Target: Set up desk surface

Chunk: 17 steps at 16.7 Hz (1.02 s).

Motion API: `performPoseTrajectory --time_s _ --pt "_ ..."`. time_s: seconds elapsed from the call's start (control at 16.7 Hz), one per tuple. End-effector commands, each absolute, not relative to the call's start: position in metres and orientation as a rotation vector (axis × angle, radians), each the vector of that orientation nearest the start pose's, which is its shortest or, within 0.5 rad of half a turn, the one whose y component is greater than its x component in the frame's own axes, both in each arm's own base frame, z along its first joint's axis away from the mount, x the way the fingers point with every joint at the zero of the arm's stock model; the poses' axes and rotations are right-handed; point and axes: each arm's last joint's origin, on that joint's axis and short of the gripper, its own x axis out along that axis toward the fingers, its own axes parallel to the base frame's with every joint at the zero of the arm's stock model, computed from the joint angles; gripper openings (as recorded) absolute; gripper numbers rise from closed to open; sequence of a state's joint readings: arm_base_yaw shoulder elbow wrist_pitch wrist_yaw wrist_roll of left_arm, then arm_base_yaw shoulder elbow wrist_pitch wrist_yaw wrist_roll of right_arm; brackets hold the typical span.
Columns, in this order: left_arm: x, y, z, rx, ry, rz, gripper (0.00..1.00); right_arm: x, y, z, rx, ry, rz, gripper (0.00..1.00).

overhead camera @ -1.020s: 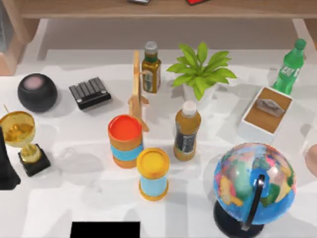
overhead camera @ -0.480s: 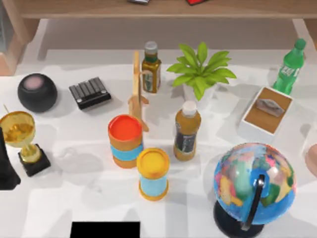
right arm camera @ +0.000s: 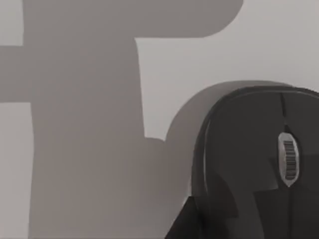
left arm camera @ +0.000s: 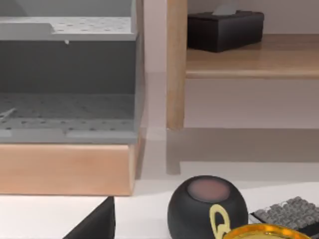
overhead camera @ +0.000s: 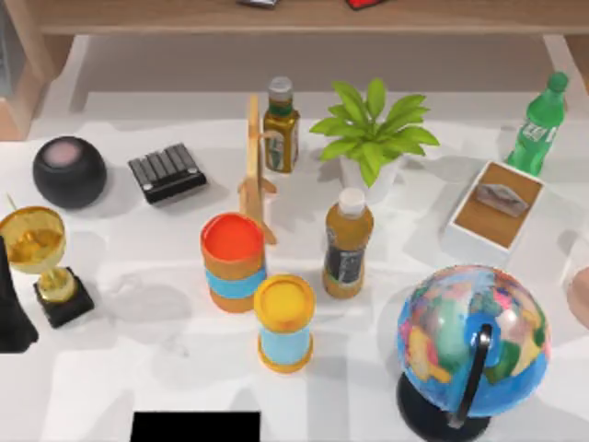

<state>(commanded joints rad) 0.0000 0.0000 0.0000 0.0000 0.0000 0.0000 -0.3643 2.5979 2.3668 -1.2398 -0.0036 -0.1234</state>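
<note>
- The tabletop (overhead camera: 138, 368), white with faint grey mottling, spreads across the whole top view and carries everything listed here.
- Near its centre stand a red-lidded can (overhead camera: 234, 262) and, toward 6 o'clock of it, a yellow-lidded can (overhead camera: 284, 322). They are just beside each other.
- At 3 o'clock of the red-lidded can stands an orange drink bottle (overhead camera: 348, 244), upright with a white cap.
- Toward 12 o'clock are a thin wooden stand (overhead camera: 256, 175), an olive bottle (overhead camera: 281, 127) and a potted plant (overhead camera: 373, 133).
- At 10 o'clock sit a round black speaker (overhead camera: 69, 171) and a dark keypad (overhead camera: 167, 172). A gold trophy (overhead camera: 39, 253) is at 9 o'clock.
- A globe (overhead camera: 471, 345) fills the 4 o'clock corner. A white box (overhead camera: 495, 212) with a tan inside and a green bottle (overhead camera: 538, 124) sit toward 2 o'clock.
- A tan wooden shelf (overhead camera: 304, 17) runs along the far edge.
- The left hand (left arm camera: 94, 226) shows as a dark wedge near the speaker. I cannot tell whether it is wide or narrow.
- The right hand (right arm camera: 199, 219) is a dark shape by a black mouse (right arm camera: 259, 159) lying on the tabletop. Its state cannot be told either.
</note>
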Motion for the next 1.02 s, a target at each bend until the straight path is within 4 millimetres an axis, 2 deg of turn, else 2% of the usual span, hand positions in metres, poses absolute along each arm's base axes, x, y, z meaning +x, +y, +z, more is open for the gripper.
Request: performPoseTrajectory --time_s 0.12,0.3,0.48,0.6,0.78,1.02 --pt "0.106 -0.001 0.16 0.0 0.0 0.0 1.0 0.479 -0.179 0.153 0.173 1.453 -0.204 0.0" --pt "0.106 -0.001 0.16 0.0 0.0 0.0 1.0 0.467 -0.177 0.189 0.205 1.431 -0.266 0.0" --pt "0.106 -0.001 0.16 0.0 0.0 0.0 1.0 0.455 -0.153 0.24 0.237 1.369 -0.328 0.0" --pt "0.106 -0.001 0.16 0.0 0.0 0.0 1.0 0.446 -0.124 0.273 0.259 1.318 -0.357 0.0" --pt "0.106 -0.001 0.16 0.0 0.0 0.0 1.0 0.43 -0.067 0.314 0.297 1.251 -0.374 0.0" --pt "0.106 -0.001 0.16 0.0 0.0 0.0 1.0 0.409 0.03 0.341 0.339 1.201 -0.327 0.0"
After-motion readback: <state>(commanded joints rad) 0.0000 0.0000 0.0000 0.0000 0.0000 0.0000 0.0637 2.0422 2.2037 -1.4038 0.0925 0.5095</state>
